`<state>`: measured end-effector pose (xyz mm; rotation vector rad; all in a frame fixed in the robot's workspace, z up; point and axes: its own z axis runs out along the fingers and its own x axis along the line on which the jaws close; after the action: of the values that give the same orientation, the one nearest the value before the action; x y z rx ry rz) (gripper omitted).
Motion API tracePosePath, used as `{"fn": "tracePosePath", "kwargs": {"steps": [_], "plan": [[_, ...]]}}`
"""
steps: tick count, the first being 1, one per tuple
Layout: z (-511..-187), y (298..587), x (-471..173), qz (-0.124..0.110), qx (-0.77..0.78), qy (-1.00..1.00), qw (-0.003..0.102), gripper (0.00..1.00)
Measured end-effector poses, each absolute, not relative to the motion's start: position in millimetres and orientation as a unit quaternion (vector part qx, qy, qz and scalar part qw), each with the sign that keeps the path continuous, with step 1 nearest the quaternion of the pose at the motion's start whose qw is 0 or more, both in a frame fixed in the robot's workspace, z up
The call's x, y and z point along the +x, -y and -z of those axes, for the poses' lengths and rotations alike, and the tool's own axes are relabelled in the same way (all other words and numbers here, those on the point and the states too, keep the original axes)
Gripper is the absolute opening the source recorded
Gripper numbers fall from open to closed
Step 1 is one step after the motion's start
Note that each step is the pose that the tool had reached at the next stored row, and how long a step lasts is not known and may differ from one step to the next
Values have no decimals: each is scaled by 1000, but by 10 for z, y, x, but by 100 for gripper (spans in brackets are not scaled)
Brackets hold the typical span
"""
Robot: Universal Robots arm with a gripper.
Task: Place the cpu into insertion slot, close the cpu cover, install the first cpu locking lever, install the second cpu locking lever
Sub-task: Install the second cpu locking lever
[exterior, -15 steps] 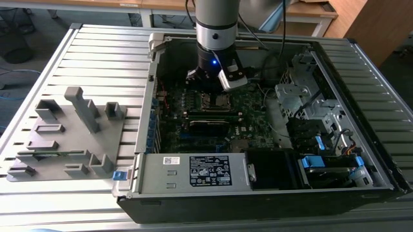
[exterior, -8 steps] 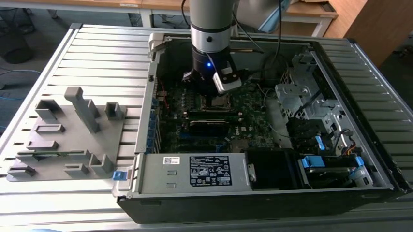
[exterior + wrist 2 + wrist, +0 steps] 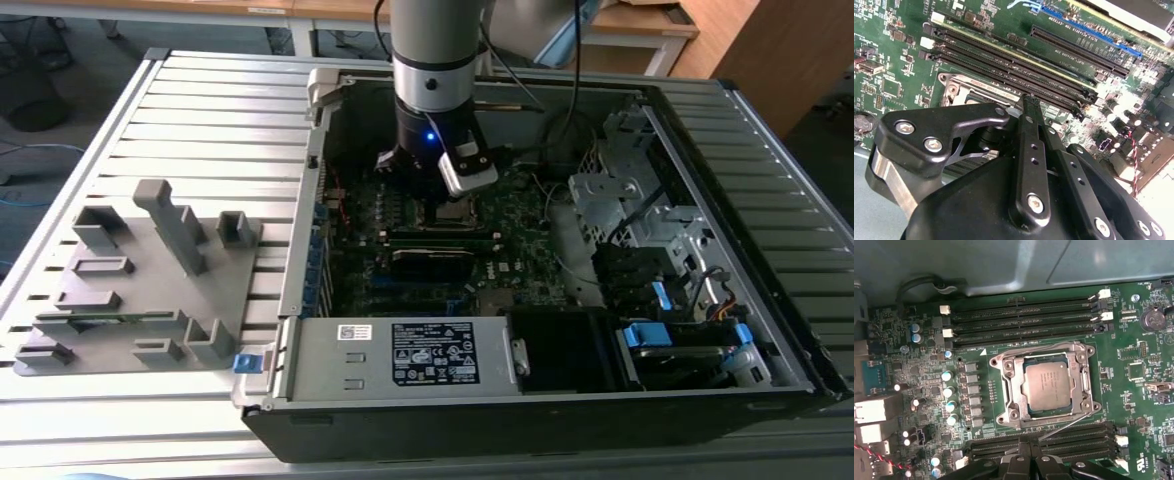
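First wrist view: a row of capacitors (image 3: 949, 390) stands just beside the slot (image 3: 1081, 352). The cover (image 3: 1013, 385) looks lowered over the slot, framing the cpu (image 3: 1046, 385), which sits flat inside. A thin lever (image 3: 1066, 424) juts at a slant from the slot's edge toward the gripper (image 3: 1029, 460) and appears unlatched. The gripper hovers over the memory slots (image 3: 1079, 437) near that lever, fingers drawn together and holding nothing. The lever is a slim, springy wire. A push off its line could let it slip aside, sending the fingers into the memory slots or capacitors. With the lever unhooked, the cover may spring up and let the cpu shift.
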<state>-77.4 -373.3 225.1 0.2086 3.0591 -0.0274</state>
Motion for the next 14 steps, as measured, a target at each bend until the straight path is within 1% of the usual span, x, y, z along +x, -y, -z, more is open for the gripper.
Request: {"fn": "tracePosePath", "kwargs": {"steps": [10, 14], "plan": [[-2236, 3738, -778, 9, 68, -997, 38, 11], [-2172, 3741, -779, 9, 68, -997, 38, 11]]}}
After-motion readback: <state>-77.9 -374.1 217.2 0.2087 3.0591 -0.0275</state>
